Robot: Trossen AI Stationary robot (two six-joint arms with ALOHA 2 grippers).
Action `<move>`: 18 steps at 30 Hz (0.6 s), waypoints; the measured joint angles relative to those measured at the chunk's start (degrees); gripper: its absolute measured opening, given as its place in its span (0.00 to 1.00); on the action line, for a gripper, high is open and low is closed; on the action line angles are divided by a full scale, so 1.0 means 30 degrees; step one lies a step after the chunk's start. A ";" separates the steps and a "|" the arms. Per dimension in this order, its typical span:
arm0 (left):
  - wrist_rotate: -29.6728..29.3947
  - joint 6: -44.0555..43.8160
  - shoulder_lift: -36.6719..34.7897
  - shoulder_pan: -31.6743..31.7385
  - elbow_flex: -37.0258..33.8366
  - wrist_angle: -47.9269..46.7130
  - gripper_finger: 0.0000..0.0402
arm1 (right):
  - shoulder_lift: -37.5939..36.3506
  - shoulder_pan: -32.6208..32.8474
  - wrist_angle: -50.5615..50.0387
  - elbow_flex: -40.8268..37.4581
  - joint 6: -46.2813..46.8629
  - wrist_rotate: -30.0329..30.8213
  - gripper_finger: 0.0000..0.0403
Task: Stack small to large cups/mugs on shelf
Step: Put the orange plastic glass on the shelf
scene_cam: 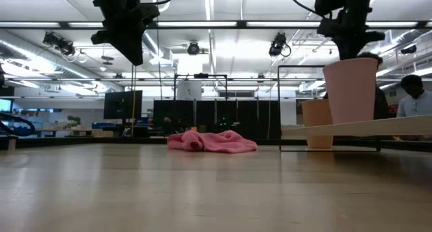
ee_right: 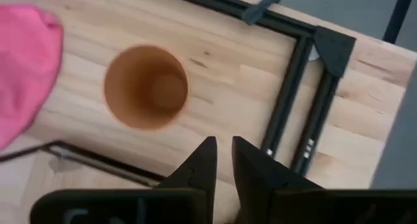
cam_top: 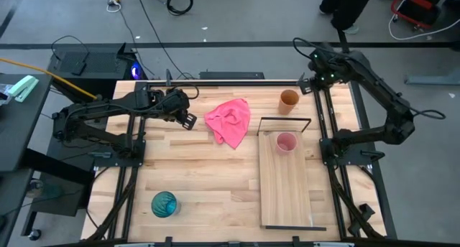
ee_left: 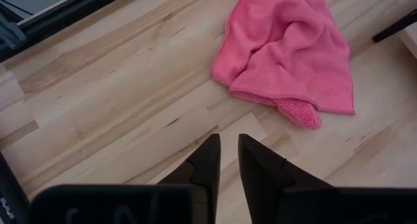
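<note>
We see the desk carrying the shelf at right, a pink cup upright at its far end. The teal cup sits near-left, the orange cup far-right beside the shelf. Both our left hand and right hand hover nearly pressed together, empty. These cups look light, rigid, slippery; we'd pinch a rim wall.

A robotics lab — behind the slatted wooden counter stretch rows of dark monitors under strip-lit ceiling trusses, cables trail across the grey floor beyond it, and a person sits off to one side.
</note>
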 joint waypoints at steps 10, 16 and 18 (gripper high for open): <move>0.0000 -0.0015 0.0029 0.0003 0.0000 0.0021 0.17 | 0.1021 0.0428 0.3875 -0.1225 0.1158 -0.2075 0.14; 0.0000 -0.0022 0.0036 0.0004 0.0000 0.0016 0.16 | 0.2194 0.0428 0.3710 -0.1895 0.1330 -0.2208 0.20; 0.0000 -0.0029 0.0036 -0.0001 0.0000 0.0013 0.16 | 0.2463 0.0428 0.3523 -0.2075 0.1637 -0.2208 0.22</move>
